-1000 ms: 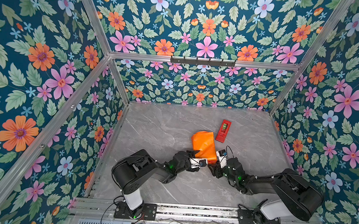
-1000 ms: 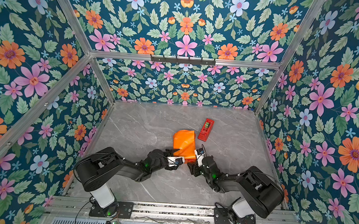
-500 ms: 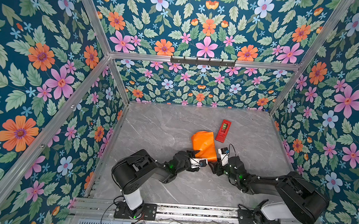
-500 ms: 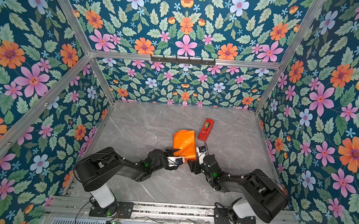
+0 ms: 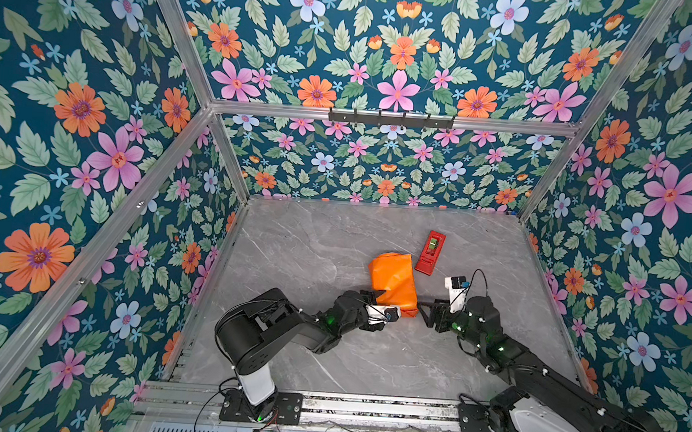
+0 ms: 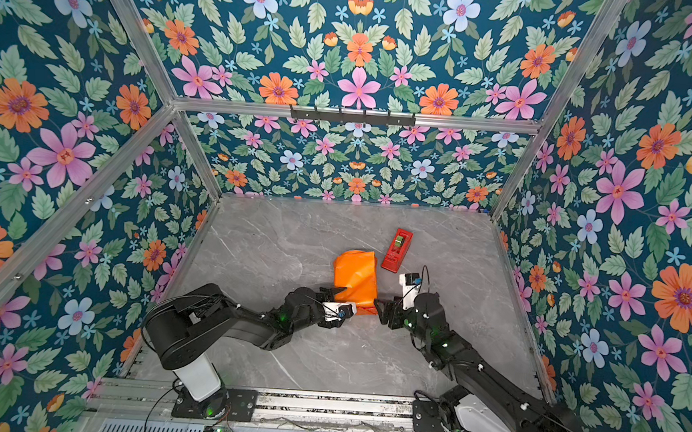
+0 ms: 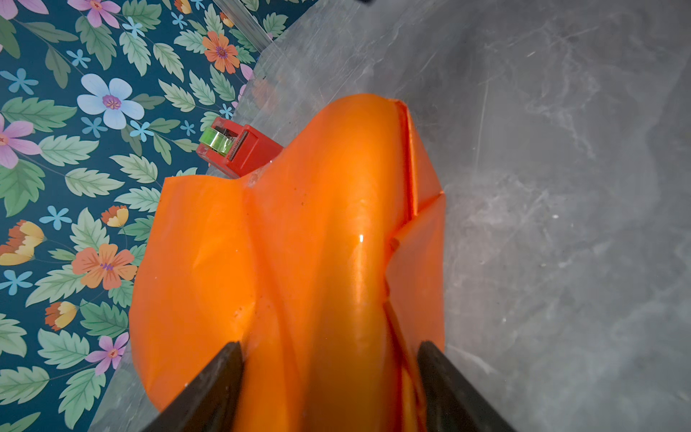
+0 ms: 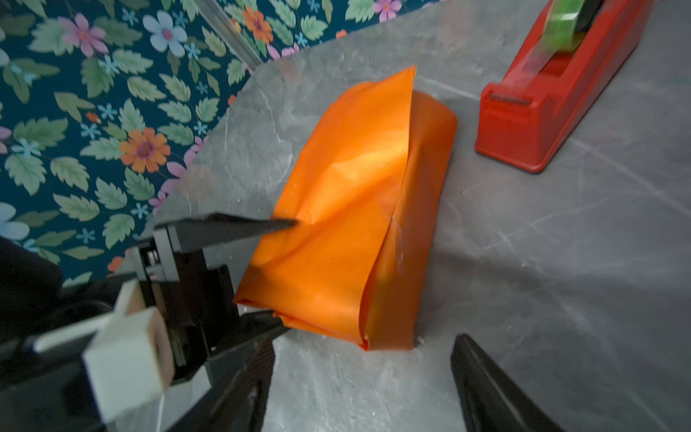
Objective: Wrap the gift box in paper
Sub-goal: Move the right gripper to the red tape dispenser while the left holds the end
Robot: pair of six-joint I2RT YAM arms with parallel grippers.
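The paper (image 5: 394,279) (image 6: 355,274) is folded into a glossy orange bundle near the middle of the table. The gift box is hidden, and none of it shows. My left gripper (image 5: 386,305) (image 7: 329,348) is open around the bundle's near end. One finger lies on top of the paper (image 8: 355,209) and the other sits at its lower edge. My right gripper (image 5: 427,312) (image 8: 366,339) stands open just right of that end. The bundle's near corner sits at the mouth of its jaws, touching neither finger.
A red tape dispenser (image 5: 430,252) (image 6: 397,250) (image 8: 561,93) with a green roll lies just beyond the bundle, to its right. Flowered walls close in the grey marble table (image 5: 313,240) on three sides.
My right gripper's jaws have spread wider and its wrist has swung slightly to the right. The left gripper and the orange bundle have stayed put.
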